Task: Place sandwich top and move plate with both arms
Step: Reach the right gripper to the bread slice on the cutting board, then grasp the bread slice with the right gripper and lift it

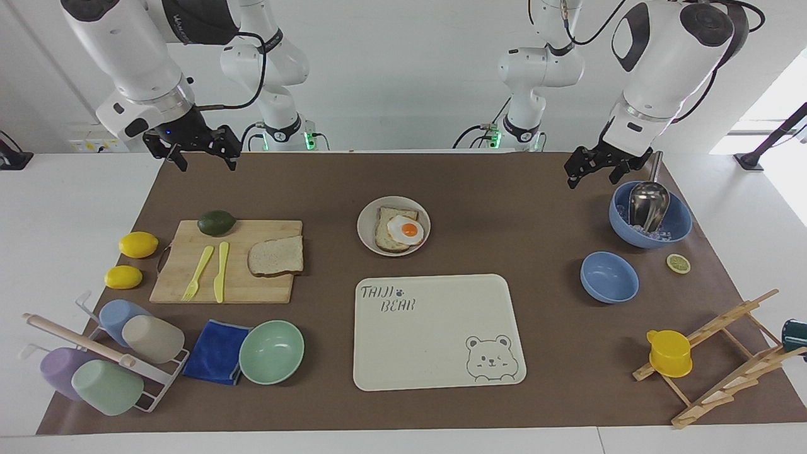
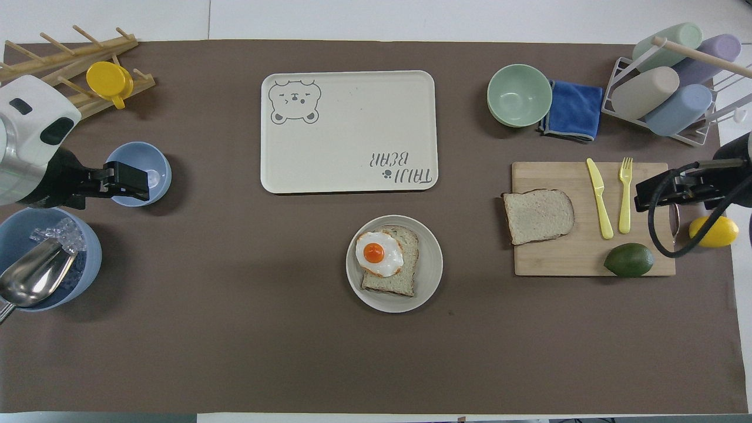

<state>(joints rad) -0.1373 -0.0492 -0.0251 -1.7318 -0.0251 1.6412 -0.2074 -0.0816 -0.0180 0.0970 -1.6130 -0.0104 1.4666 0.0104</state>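
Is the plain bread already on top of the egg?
No, the plain bread lies on the cutting board, apart from the egg.

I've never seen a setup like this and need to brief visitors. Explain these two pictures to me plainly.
Both pictures show one table at the same moment. One camera faces two white robot arms; the other looks down from above their end. Each arm ends in a small black pincer. The left pincer hangs over the table by the big blue bowl, open and holding nothing. The right pincer hangs near the table's edge, above the cutting board's end, also open and holding nothing. In the middle is a plate carrying bread with a fried egg. A plain bread slice, the sandwich top, lies on the board. A bear-printed tray lies beside the plate, farther from the robots.
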